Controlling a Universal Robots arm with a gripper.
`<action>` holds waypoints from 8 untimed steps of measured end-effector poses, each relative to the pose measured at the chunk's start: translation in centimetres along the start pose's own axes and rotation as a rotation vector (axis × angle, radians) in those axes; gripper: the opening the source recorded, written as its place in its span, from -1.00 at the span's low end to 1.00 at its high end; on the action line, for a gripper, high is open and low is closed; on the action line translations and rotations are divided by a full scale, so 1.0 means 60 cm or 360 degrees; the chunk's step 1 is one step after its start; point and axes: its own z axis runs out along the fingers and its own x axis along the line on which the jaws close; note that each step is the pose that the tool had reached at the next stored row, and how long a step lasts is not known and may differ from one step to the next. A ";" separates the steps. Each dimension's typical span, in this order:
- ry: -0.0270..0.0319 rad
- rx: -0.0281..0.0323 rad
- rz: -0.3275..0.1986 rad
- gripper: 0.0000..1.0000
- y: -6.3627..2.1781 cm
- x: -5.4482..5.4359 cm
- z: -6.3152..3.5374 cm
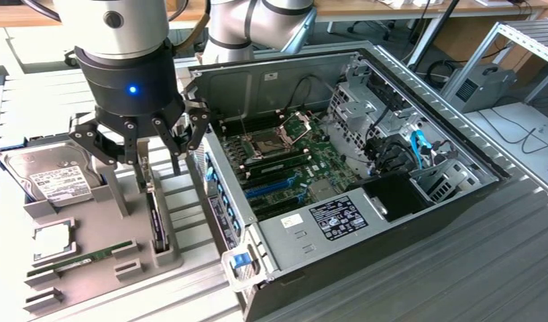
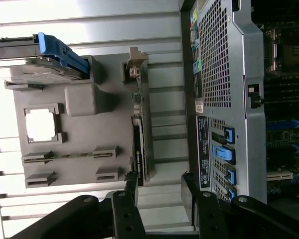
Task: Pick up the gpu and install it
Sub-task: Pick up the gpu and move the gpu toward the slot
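Black gripper (image 2: 160, 181) fingers stand spread wide, holding nothing, and hang just above the gpu (image 2: 138, 144). That card stands on its long edge in a slot of the grey tray (image 1: 94, 282), along the tray's side nearest the case (image 1: 488, 168), with its silver bracket (image 2: 134, 67) at one end. A small green mark on its edge is too small to read. Also on the tray are a hard drive (image 1: 54, 178) with a white printed label, its writing unreadable, and a green memory stick (image 1: 81, 261) lying in its own slot. The case lies open beside the tray, its motherboard (image 1: 283, 161) showing; a black sticker (image 1: 343, 218) with white print sits inside, text illegible
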 end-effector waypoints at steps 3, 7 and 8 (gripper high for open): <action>0.00000 0.00001 0.0000 -0.04 0.000 0.000 0.001; 0.00000 0.00001 0.0000 -0.04 0.000 0.000 0.002; 0.00000 0.00002 0.0000 -0.04 0.000 0.000 0.002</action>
